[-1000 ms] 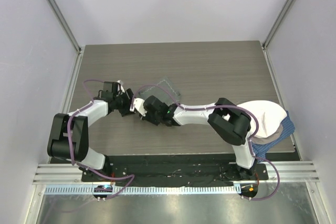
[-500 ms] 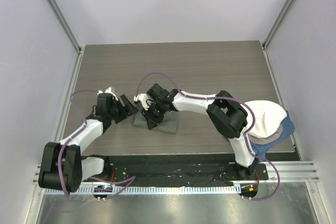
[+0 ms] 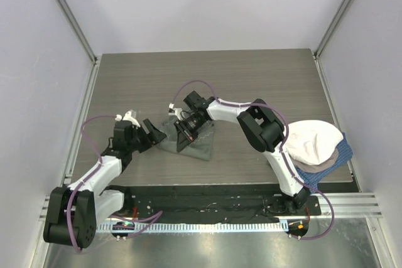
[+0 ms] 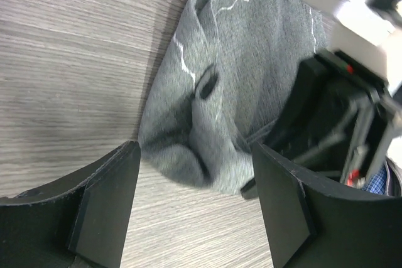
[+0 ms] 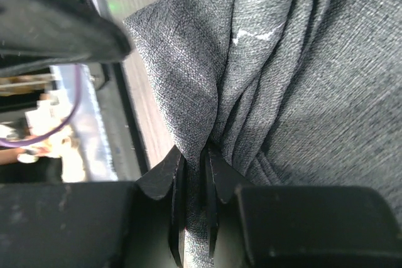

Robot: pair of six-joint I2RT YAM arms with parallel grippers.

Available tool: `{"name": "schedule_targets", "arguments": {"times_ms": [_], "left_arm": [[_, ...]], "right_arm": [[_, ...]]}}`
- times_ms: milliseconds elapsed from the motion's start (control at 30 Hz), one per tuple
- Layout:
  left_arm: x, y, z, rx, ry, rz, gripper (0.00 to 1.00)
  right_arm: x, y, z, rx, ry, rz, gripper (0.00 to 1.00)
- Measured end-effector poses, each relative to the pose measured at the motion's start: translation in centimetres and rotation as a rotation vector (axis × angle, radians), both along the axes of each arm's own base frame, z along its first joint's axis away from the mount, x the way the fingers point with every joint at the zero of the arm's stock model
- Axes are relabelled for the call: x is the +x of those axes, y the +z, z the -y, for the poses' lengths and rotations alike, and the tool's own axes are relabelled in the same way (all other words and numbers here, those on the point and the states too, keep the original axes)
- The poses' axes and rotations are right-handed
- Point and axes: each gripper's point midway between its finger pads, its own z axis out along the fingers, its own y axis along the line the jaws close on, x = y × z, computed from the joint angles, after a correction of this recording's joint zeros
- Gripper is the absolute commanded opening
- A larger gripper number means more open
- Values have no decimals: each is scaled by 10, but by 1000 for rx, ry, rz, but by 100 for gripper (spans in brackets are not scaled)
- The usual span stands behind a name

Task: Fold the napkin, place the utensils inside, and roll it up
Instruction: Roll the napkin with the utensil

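The grey-green napkin lies bunched and crumpled on the table, left of centre. It fills the left wrist view and the right wrist view, showing pale stitched hem lines. My right gripper is shut on a fold of the napkin near its left side; its jaws pinch the cloth. My left gripper is open and empty, just left of the napkin's edge, its fingers straddling the cloth's corner. The fork is hidden or out of view.
A cream-white cloth lies on a blue checked cloth at the table's right front corner. Metal frame posts stand at the back corners. The wood-grain table spreads behind the arms.
The right gripper has pulled the napkin and shifted slightly nearer, bunching it. The left gripper has let go and drawn back to the left and nearer.
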Motion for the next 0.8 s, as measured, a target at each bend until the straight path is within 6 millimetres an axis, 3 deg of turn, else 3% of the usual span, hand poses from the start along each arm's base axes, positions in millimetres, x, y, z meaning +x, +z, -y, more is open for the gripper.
{"name": "schedule_targets", "arguments": {"times_ms": [267, 467, 800], "left_arm": [[-3, -4, 0, 3, -3, -4, 75], [-1, -16, 0, 17, -15, -51, 66], [11, -19, 9, 12, -74, -38, 36]], "right_arm": [[9, -1, 0, 37, -28, -138, 13], [9, -1, 0, 47, -30, -176, 13], [11, -2, 1, 58, -39, -244, 13]]}}
